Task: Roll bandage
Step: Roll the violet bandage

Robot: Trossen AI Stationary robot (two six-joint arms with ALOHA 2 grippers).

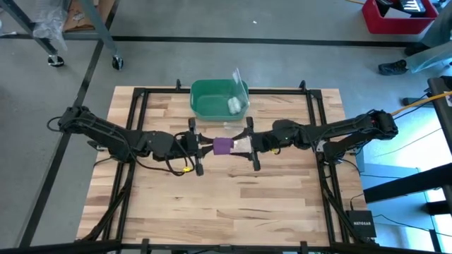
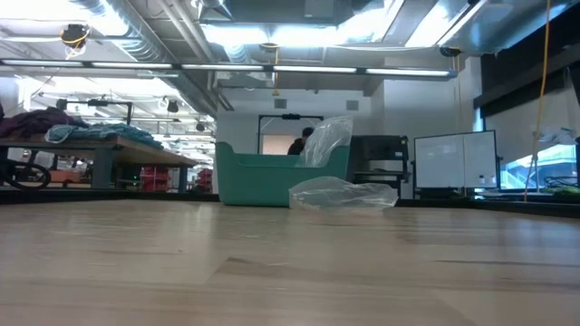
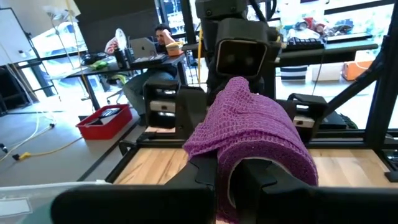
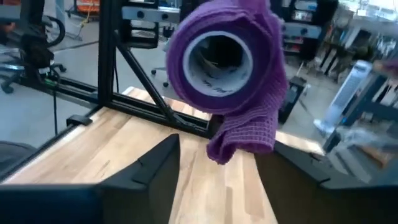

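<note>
Desk (image 1: 233,190): light wooden top with a dark frame along its edges; both arms reach in over its middle from opposite sides.
Bandage (image 1: 223,145): purple fabric, wound into a compact roll, held above the desk between the two pincers. The right wrist view shows the roll end-on (image 4: 225,56), with a hollow pale core and a loose tail of fabric hanging from its lower side. The left wrist view shows its ribbed outer layer (image 3: 252,134) draped over that arm's fingers.
Left pincer (image 1: 205,146): closed on the bandage, gripping it at the roll's left side, above the desk's middle.
Right pincer (image 1: 244,144): open; its two dark fingers (image 4: 155,168) stand apart, one to each side below the roll. Whether they touch the fabric cannot be told.
Green bin (image 1: 219,99): at the desk's far edge, just behind the two pincers; small white items lie inside it near its right wall.
Clear plastic bag (image 2: 343,193): in the low view it lies crumpled on the desk in front of the bin, with a second piece rising above the bin's rim.
Background: a person sits at a work table (image 3: 163,38) in the room beyond the desk.
</note>
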